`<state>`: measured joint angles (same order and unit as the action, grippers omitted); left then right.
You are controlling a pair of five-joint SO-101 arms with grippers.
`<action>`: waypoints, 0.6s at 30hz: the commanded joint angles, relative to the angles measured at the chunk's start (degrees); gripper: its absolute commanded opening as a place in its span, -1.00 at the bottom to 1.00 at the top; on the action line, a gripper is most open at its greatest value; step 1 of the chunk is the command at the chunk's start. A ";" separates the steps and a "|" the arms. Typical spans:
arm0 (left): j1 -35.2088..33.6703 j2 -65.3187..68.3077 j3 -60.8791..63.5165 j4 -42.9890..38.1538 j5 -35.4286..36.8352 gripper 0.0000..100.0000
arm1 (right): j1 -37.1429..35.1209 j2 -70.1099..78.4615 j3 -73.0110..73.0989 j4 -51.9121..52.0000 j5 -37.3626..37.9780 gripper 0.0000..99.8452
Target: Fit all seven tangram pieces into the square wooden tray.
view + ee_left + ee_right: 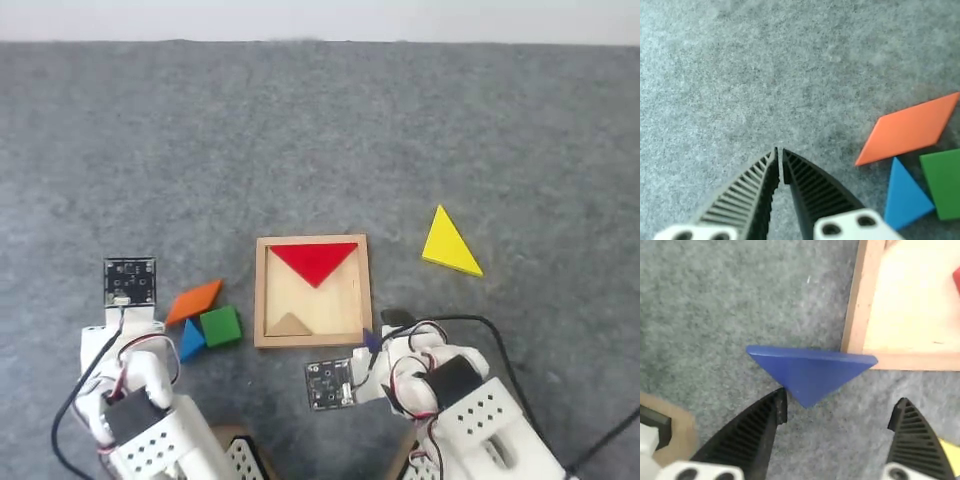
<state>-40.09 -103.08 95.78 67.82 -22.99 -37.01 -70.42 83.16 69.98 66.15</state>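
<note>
The right claw [840,407] hangs spread beside a dark blue triangle [810,372] at the corner of the wooden tray [857,305], which holds a red triangle [313,260] and a tan triangle [289,325], while the left claw [780,150], pressed together, hovers near the orange parallelogram [907,129].

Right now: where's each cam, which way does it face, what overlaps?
High view: fixed overhead, looking down at the mat and wooden tray; left arm and right arm at the bottom edge.
Left wrist view: on the left wrist, facing the mat past the shut left jaws; orange parallelogram nearby.
Right wrist view: on the right wrist, facing down between the open right jaws at the dark blue triangle.
Shared: right wrist and high views both show the tray's corner.
</note>
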 commanded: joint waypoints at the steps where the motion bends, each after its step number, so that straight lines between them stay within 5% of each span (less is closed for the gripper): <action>1: 0.09 -1.32 -0.48 0.00 -0.53 -0.97 | -0.75 -0.22 -1.85 2.86 -2.55 -0.33; 18: 0.09 -1.32 -0.40 -0.97 -0.53 -0.97 | -0.75 -0.13 0.00 -13.14 -26.29 -0.33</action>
<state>-40.00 -103.08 95.78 67.82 -22.99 -37.19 -69.54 83.87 60.48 45.14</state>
